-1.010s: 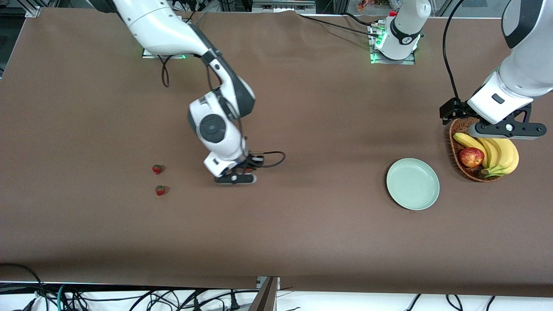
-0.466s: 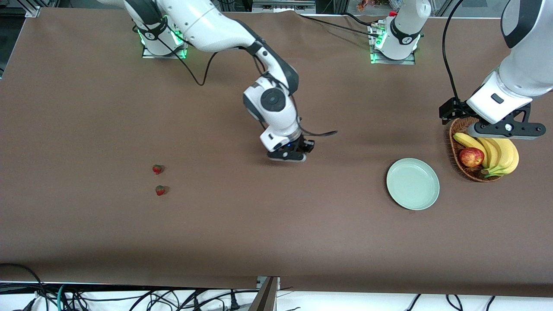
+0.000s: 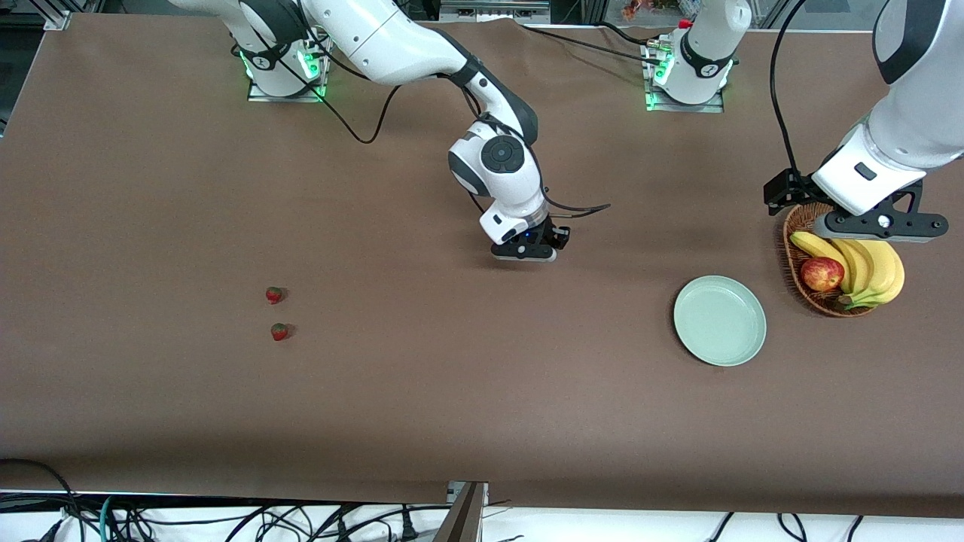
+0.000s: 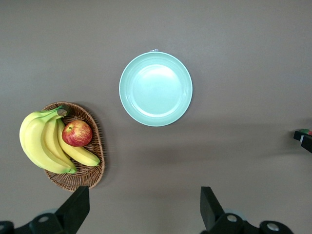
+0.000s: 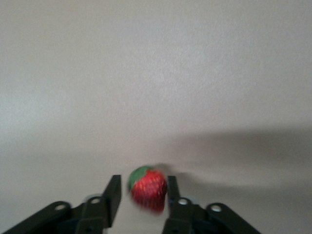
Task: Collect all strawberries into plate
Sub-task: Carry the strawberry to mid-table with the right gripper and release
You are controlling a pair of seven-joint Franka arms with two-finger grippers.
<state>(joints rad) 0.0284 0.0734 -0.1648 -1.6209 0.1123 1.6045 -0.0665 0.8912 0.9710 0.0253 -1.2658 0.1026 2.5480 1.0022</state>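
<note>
Two strawberries lie close together on the brown table toward the right arm's end. My right gripper is low over the middle of the table, opening around a third strawberry, which sits between its fingers in the right wrist view. The pale mint-green plate lies empty beside the basket and also shows in the left wrist view. My left gripper waits, open and empty, above the basket; its fingers stand wide apart.
A brown wicker basket with bananas and a red-yellow apple stands at the left arm's end, next to the plate. Cables hang along the table edge nearest the front camera.
My right arm has carried the strawberry from near the other two berries across the table toward the plate. The left arm has not moved.
</note>
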